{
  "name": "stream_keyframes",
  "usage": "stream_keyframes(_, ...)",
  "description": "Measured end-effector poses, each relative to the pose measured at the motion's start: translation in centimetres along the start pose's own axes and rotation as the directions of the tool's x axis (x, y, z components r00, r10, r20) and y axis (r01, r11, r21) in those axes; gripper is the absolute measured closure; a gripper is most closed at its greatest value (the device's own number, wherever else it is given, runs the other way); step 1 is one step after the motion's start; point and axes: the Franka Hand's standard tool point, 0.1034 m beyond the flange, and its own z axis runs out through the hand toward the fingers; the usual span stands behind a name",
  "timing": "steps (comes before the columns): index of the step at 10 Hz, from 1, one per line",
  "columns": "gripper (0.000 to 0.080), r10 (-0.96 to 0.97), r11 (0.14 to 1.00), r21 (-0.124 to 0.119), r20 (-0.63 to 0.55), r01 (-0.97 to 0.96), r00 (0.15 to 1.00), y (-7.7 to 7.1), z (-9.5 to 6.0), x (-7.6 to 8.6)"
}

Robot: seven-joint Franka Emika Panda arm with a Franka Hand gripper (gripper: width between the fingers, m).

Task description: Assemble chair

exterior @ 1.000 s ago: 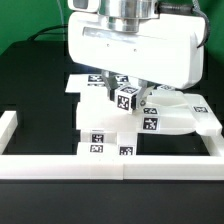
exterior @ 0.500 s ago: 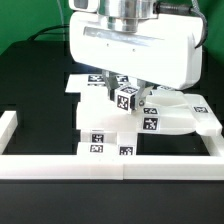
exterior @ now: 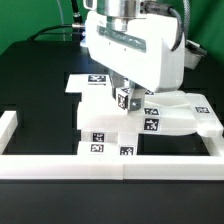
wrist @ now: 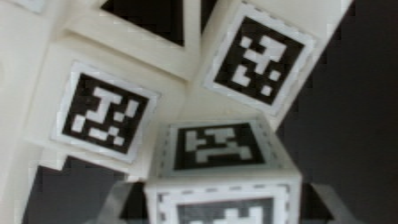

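Since half a second ago the arm's white housing has turned in place, while the small tagged block beneath it sits where it was. The pincer (exterior: 124, 97) is closed narrow on that small tagged block (exterior: 126, 98), a loose-looking piece of the chair (exterior: 108, 125), and holds it just over the bigger white pieces on the black bench (exterior: 35, 80). In the wrist view the block (wrist: 217, 148) fills the middle, with tagged white faces close behind it. The chair's pieces lie near the front rail (exterior: 110, 167), left of a white tagged plate (exterior: 180, 118) in the exterior view. Another white tagged panel lies behind them. Judging by this, some chunky parts look stacked or joined, but whether the held block is seated yet cannot be told; the build seems partway, with this fitting and likely more pieces left.
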Motion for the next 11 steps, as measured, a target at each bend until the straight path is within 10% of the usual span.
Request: stream_keyframes(11, 0.0512, 0.707, 0.707, -0.004, 0.015, -0.707, 0.707, 0.25, -0.01, 0.25)
